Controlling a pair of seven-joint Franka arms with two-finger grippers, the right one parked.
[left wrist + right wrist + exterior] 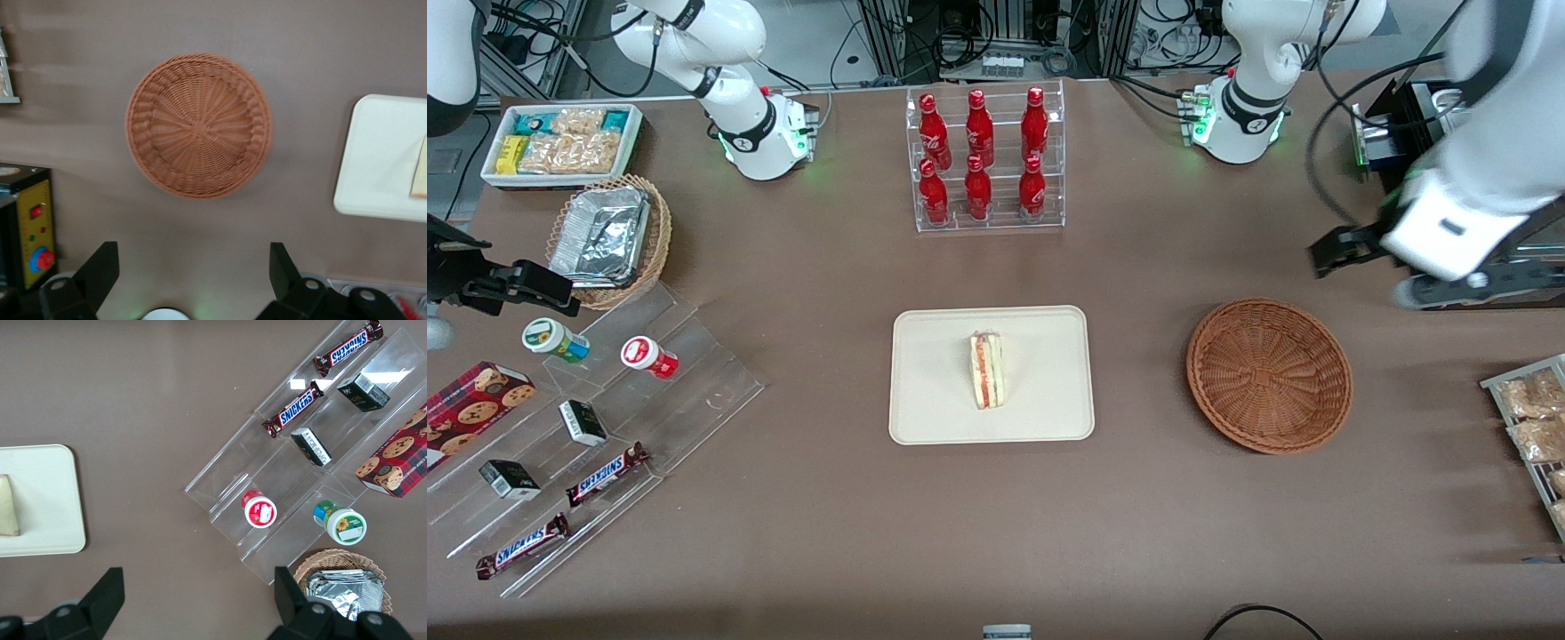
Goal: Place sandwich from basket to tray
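**Sandwich on tray, gripper up and empty**

Brown table (1120,533) is filling the scene, cable clutter and arm bases lining the edge farthest from the front camera. The gripper (193,280) is hanging above the table at the working arm's end, fingers (100,270) spread wide apart and holding nothing. In the front view it's blurred, so its exact height is hard to judge. The basket (1269,374) is sitting near it, closer to the front camera, nothing lying inside. The tray (934,391) is resting mid-table, well apart from the basket, toward the parked arm's end. The sandwich (987,369) is lying on the tray, about at its centre, striped filling edge facing up. A clear rack of red bottles (983,156) is standing farther from the front camera than the tray.
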